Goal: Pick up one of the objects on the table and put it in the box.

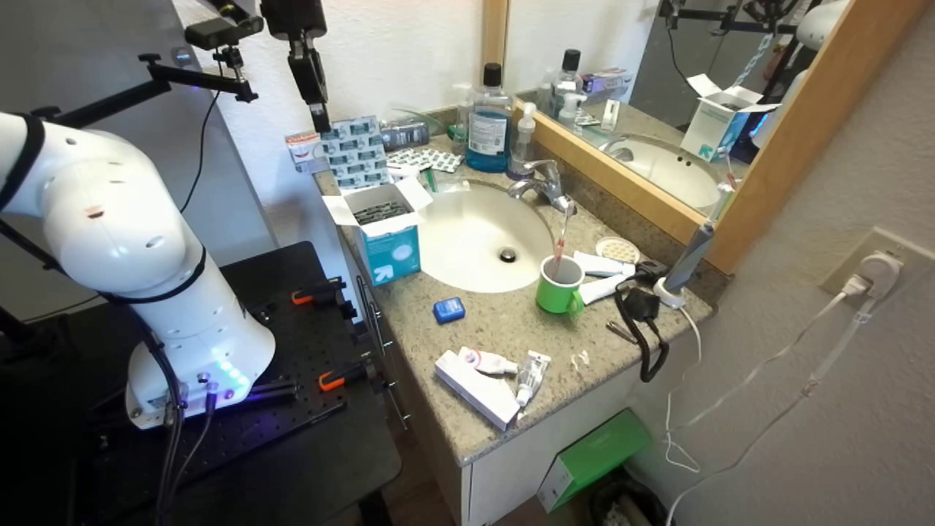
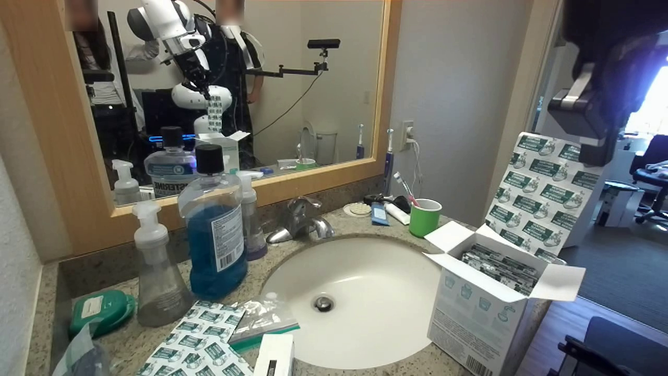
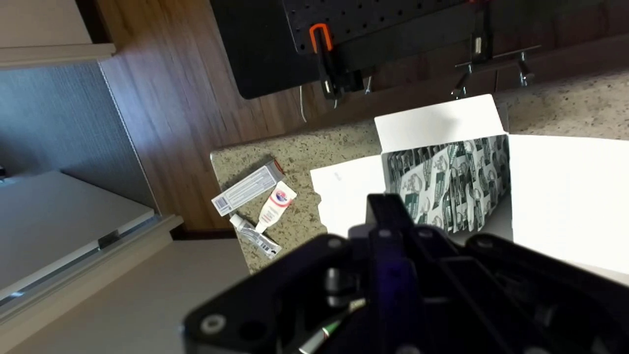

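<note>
Holds 1 rectangular white-and-green printed sheet (image 2: 543,196) in clenched jaws of black 2-fingered gripper (image 1: 320,120), near open teal-and-white cardboard carton (image 1: 391,252).

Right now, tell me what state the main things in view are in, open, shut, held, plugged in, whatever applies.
Gripper: shut on the packet sheet.
Packet sheet: held, hanging at a tilt.
Teal-and-white box: open, flaps spread, packets inside.
Mouthwash bottle: capped, upright, partly full.
Green mug: upright, toothbrush in it.
Faucet: no stream showing.
Electric toothbrush: upright on its base.
White round plug: in the wall outlet.
</note>
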You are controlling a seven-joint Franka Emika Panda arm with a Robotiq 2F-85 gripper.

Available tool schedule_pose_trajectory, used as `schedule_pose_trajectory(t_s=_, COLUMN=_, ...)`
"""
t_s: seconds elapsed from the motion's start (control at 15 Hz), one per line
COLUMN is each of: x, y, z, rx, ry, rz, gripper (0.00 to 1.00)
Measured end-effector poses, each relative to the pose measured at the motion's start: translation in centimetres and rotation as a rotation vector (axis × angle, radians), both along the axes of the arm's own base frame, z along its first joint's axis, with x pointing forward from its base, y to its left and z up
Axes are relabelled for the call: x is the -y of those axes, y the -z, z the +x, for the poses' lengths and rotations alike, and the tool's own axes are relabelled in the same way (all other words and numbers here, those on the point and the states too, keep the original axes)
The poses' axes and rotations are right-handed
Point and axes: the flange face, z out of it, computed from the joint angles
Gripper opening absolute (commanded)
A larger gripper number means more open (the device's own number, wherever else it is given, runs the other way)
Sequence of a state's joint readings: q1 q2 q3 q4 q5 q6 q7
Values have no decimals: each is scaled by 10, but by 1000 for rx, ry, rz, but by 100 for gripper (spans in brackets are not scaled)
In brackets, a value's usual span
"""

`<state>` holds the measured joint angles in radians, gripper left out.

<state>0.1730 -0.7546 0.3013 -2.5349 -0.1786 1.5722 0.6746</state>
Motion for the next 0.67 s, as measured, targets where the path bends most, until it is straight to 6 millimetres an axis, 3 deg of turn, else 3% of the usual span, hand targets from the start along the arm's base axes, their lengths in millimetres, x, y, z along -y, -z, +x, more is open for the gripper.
schedule_pose_trajectory(t_s=0.67, x=-20, y=14, z=6, rx=12, ry=-62, rz=-14, gripper=1)
